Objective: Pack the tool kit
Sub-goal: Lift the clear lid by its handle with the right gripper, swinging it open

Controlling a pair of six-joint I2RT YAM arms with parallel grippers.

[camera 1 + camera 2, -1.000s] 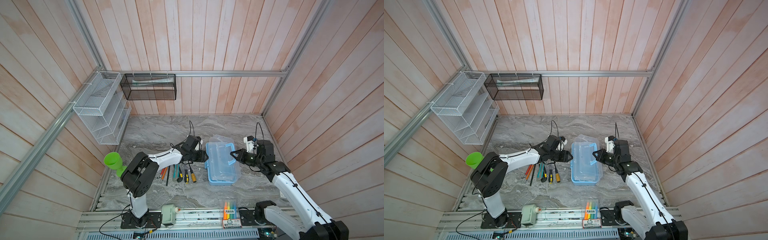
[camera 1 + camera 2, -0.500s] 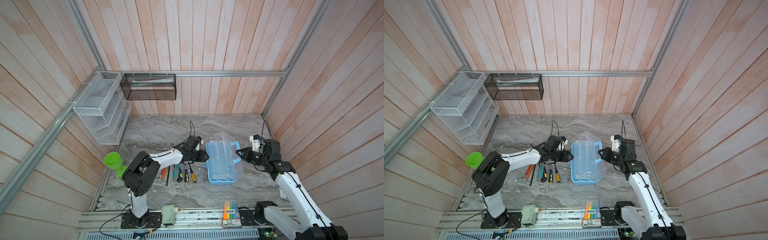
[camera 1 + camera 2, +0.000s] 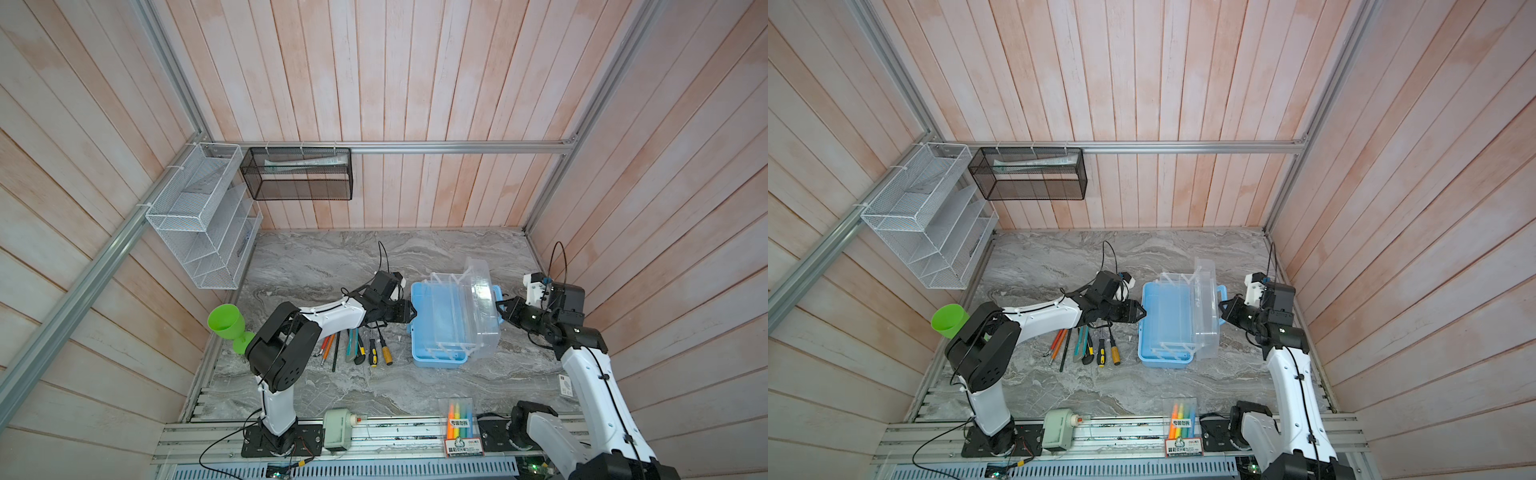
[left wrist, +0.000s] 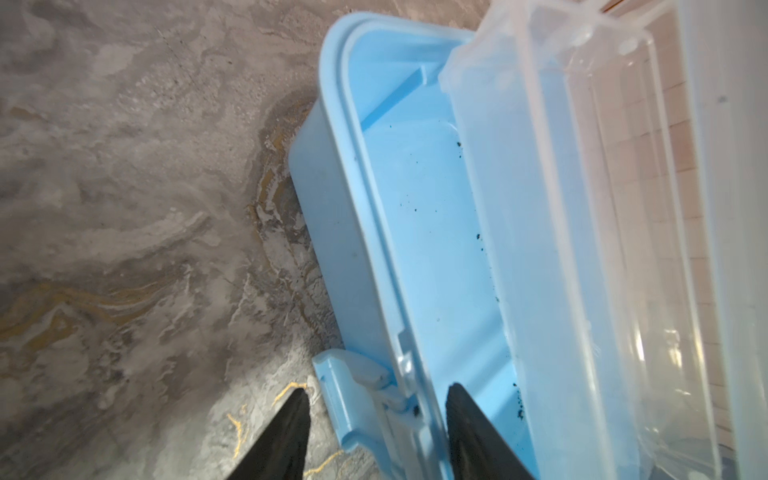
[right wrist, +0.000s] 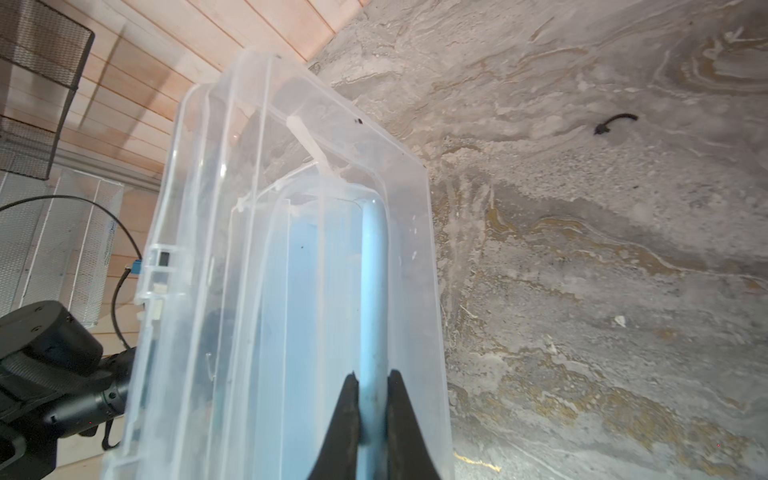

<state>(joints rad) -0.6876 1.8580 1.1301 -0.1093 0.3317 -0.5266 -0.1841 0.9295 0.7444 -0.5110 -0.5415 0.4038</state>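
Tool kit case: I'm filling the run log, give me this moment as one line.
stage: opening case | right gripper: shut on blue handle, clear lid raised | left gripper: open, astride case rim | tools: on table

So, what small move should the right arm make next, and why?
Probably keep swinging the clear lid back until fully open. The right gripper is shut on the blue handle, the lid stands about upright, and the tools still lie outside the empty case.

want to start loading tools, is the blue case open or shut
Open. The clear lid is swung up off the blue case, and the right gripper has its jaws shut on the lid's handle. The blue floor shows bare.
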